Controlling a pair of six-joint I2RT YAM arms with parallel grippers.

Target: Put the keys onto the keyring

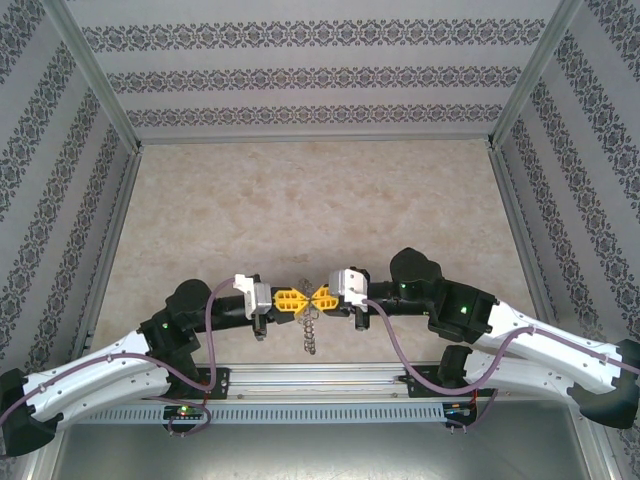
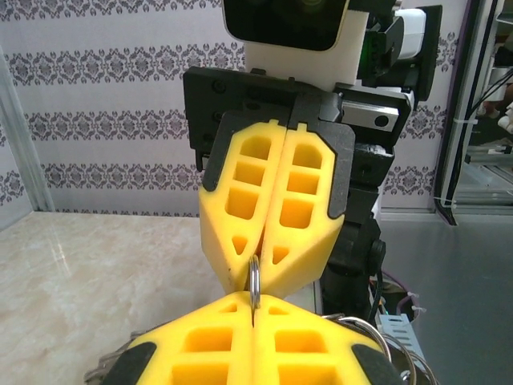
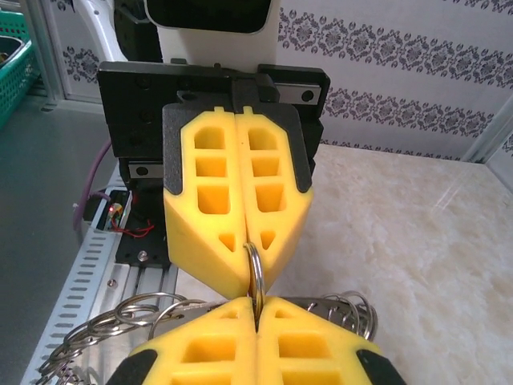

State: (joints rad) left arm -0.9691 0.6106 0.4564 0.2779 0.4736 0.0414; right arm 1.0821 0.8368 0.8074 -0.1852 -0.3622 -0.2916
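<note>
Keyring point(image 3: 255, 269) edge-on, clamped by left pincer point(image 2: 253, 321) and right pincer point(image 3: 258, 317)

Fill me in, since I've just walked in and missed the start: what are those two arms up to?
The two arms meet tip to tip over the table. The left end effector and the right end effector are both shut on the keyring, pinching the same thin ring from opposite sides and holding it on edge between them. Its wire loops hang below in a loose bunch.
</note>
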